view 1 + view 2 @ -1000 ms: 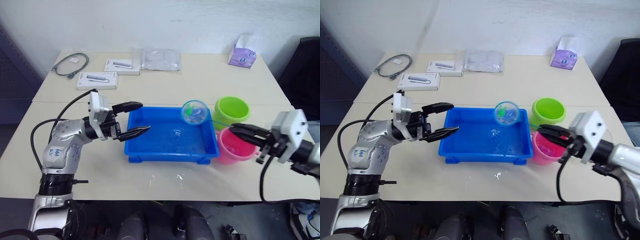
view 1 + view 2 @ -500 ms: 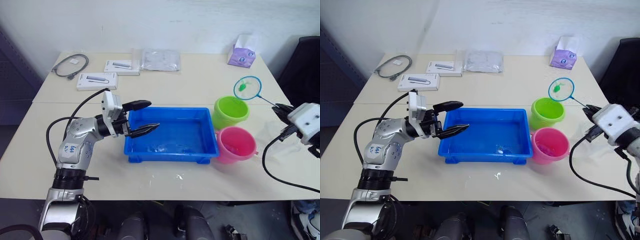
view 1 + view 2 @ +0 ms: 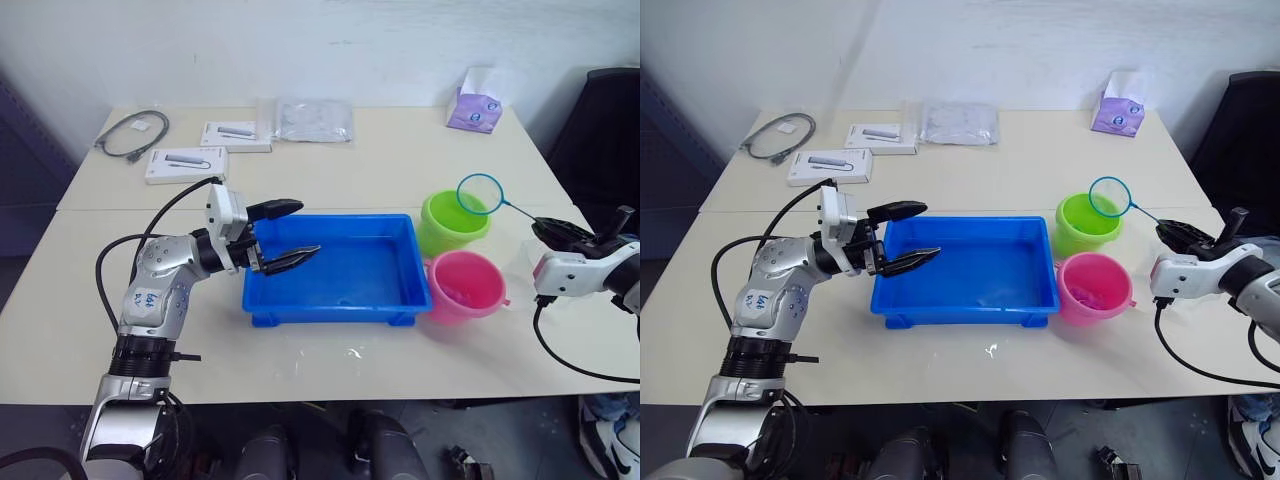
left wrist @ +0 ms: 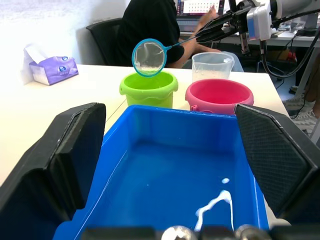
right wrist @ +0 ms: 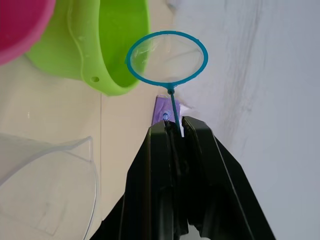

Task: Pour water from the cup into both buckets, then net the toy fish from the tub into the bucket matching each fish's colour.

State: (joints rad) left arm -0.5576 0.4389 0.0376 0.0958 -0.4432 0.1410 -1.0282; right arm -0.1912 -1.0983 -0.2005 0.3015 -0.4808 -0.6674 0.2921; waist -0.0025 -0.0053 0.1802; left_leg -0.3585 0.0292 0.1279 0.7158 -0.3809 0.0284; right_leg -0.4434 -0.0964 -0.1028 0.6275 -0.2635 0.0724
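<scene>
My fingers (image 4: 270, 150) wore matt black pads with a fine woven grain. The tub (image 3: 340, 270) was smooth, glossy blue plastic, wet inside. Both buckets, lime (image 3: 452, 222) and pink (image 3: 466, 288), shone like moulded plastic. The net (image 5: 166, 57) had fine translucent mesh in a blue plastic ring. The cup (image 4: 212, 66) was clear plastic; the table (image 3: 400, 165) was matt cream.

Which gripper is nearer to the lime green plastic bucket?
Right. The right gripper sits just past the lime green plastic bucket, holding the blue-ringed net above its rim. The left gripper hovers open over the left end of the blue rectangular tub.
</scene>
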